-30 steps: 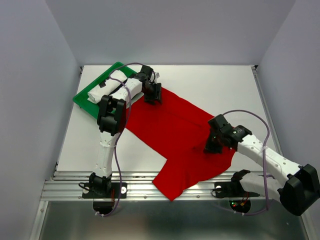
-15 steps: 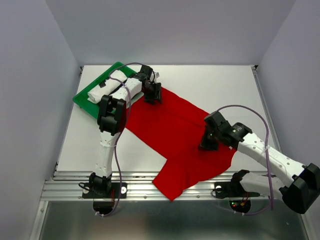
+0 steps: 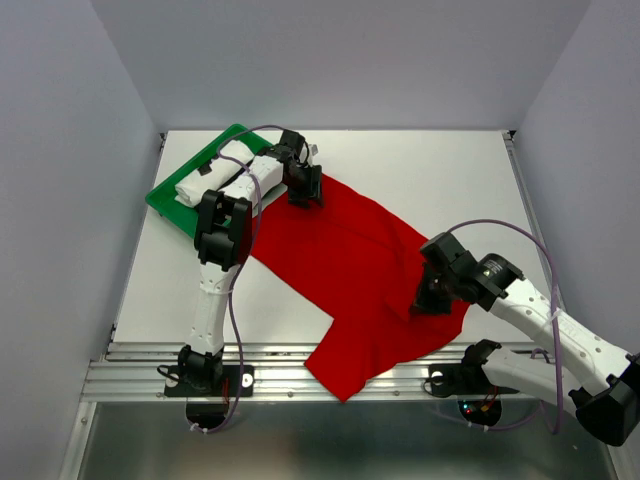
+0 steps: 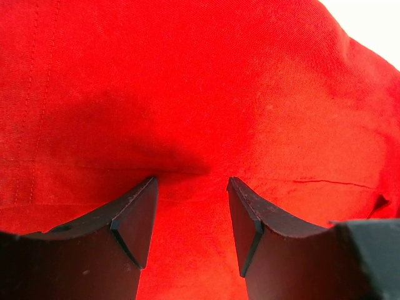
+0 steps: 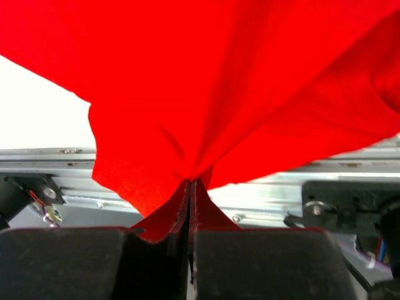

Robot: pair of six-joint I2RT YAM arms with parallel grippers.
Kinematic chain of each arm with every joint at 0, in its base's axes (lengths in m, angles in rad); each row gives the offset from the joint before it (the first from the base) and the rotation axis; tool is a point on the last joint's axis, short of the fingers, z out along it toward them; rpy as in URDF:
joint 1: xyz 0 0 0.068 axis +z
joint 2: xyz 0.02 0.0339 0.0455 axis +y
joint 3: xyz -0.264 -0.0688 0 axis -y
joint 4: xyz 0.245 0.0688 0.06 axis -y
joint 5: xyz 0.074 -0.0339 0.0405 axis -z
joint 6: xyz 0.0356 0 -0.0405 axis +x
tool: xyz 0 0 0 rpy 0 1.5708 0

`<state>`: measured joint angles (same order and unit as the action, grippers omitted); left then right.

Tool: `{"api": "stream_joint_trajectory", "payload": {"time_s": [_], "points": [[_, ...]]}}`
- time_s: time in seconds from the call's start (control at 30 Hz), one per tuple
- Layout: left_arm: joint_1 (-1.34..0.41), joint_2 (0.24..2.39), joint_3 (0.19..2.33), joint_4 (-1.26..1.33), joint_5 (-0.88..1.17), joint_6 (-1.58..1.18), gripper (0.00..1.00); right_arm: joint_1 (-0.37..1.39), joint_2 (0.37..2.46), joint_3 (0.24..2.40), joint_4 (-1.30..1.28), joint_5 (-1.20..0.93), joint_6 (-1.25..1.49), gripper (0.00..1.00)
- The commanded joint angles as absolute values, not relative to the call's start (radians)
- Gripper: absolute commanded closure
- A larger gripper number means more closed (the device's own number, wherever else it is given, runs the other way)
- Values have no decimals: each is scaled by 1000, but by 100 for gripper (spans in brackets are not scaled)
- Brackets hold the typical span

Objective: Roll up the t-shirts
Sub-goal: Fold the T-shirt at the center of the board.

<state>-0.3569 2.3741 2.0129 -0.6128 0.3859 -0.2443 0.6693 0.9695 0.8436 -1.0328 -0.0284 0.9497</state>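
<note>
A plain red t-shirt point(image 3: 350, 270) lies spread across the table, one part hanging over the near edge. My left gripper point(image 3: 305, 190) rests on its far left corner, next to the green tray; in the left wrist view its jaws point(image 4: 190, 219) are open with red cloth point(image 4: 187, 94) flat under them. My right gripper point(image 3: 430, 297) is at the shirt's right side. In the right wrist view it point(image 5: 190, 187) is shut on a pinch of the red cloth point(image 5: 219, 81), which fans out from the fingertips.
A green tray point(image 3: 172, 196) at the far left holds a rolled white cloth point(image 3: 215, 175). The metal rail point(image 3: 280, 370) runs along the table's near edge, also showing in the right wrist view point(image 5: 50, 164). White walls close in the sides and back.
My right gripper swung left and then back right and nearer, with the pinched cloth in it. The left arm has not moved.
</note>
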Motion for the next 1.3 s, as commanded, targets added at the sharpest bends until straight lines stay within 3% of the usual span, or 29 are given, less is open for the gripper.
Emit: {"api": "stream_joint_trajectory", "payload": {"time_s": [0.0, 0.53, 1.03, 1.27], "points": [[-348, 2312, 2010, -600, 377, -245, 41, 680, 924, 858, -1098, -9, 985, 99], [-344, 2201, 1873, -543, -30, -331, 48, 680, 942, 839, -1040, -9, 968, 99], [-342, 2266, 1922, -492, -55, -354, 60, 680, 962, 827, -1012, -14, 968, 99], [-344, 2287, 1933, -480, -66, -353, 55, 680, 971, 822, -1000, -18, 968, 99]]}}
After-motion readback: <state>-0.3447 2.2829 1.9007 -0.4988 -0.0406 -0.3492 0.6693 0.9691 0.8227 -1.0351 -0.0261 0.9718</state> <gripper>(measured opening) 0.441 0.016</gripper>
